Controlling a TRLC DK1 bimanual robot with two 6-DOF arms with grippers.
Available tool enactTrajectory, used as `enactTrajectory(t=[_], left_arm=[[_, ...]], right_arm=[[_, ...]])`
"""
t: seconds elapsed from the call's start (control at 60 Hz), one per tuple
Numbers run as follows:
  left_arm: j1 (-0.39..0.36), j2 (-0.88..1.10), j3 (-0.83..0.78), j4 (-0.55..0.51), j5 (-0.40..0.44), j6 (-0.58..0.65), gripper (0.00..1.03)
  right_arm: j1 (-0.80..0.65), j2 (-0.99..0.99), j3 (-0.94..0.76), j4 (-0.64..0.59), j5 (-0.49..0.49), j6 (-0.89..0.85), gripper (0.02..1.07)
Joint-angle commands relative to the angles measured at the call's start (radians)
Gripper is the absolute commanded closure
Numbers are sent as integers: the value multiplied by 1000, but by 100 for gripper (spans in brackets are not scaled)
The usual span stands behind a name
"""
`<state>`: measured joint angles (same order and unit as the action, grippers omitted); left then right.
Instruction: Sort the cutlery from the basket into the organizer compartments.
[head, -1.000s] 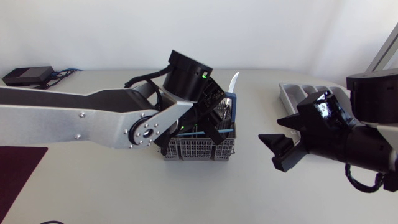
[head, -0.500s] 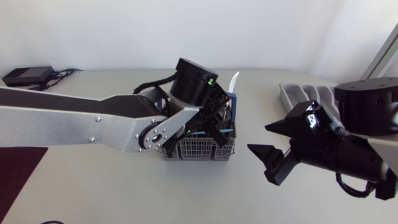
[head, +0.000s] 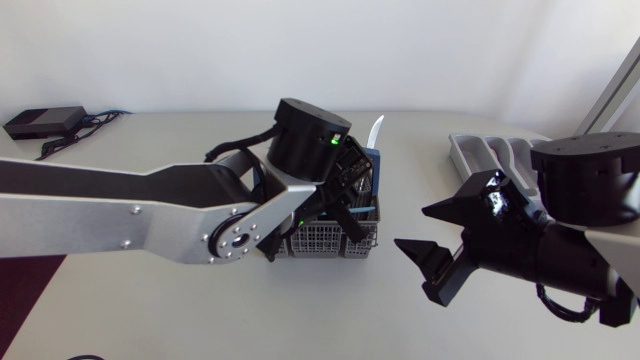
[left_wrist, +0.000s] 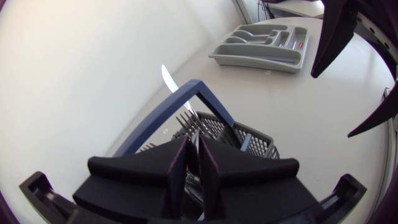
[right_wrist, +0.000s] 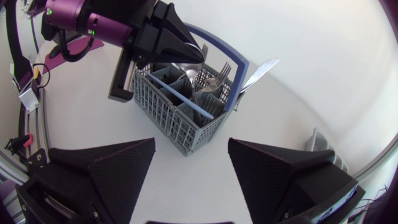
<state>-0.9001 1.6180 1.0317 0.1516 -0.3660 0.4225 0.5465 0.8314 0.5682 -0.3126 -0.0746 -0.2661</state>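
Nearest you, your right gripper (head: 411, 228) hung above bare tabletop just beside the grey plastic mesh cutlery basket with a blue hoop handle (head: 322, 241). Its two wedge fingers (right_wrist: 102, 167) were spread wide, with nothing between them and touching nothing. Further in, your left gripper (left_wrist: 194, 139) pointed down into the basket. Its fingers were drawn almost together, with only a thin slit left, and were clenched on a slim silver cutlery piece (left_wrist: 196, 163) that stood between them. You could tell from the right wrist view that it was a spoon. The left wrist view showed that narrow gap and the piece in it, while in the head view the arm's own black wrist covered the grasp. The right wrist view looked into the basket from the side. It showed silver forks (right_wrist: 221, 70) standing tines-up in the compartments, and a silver table knife (right_wrist: 259, 73) leaning out past the handle with its blade upward. Farthest off, the grey plastic organizer tray with moulded compartments (left_wrist: 263, 47) lay well apart from the basket, near the table's far edge on your right side.
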Motion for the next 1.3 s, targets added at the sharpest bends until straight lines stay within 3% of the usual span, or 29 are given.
enactTrajectory(t=[0.0, 0.317, 0.55, 0.767, 1.083, 1.283], left_arm=[[-22, -81, -24, 14, -34, 55, 100], [-63, -264, -45, -11, -59, 84, 100], [-53, -376, -25, -107, -40, 7, 100], [-5, -388, 25, -245, 95, -154, 100], [138, -306, 120, -394, 388, -367, 100], [193, -264, 157, -442, 513, -435, 100]], right_arm=[[17, 6, -24, 4, 7, -12, 22], [55, -20, -7, 6, 12, -27, 20], [89, -68, 1, 21, 19, -33, 20], [178, -83, 15, 78, 104, -32, 20], [250, -3, 21, 187, 176, -56, 21], [280, 63, 19, 285, 230, -76, 35]])
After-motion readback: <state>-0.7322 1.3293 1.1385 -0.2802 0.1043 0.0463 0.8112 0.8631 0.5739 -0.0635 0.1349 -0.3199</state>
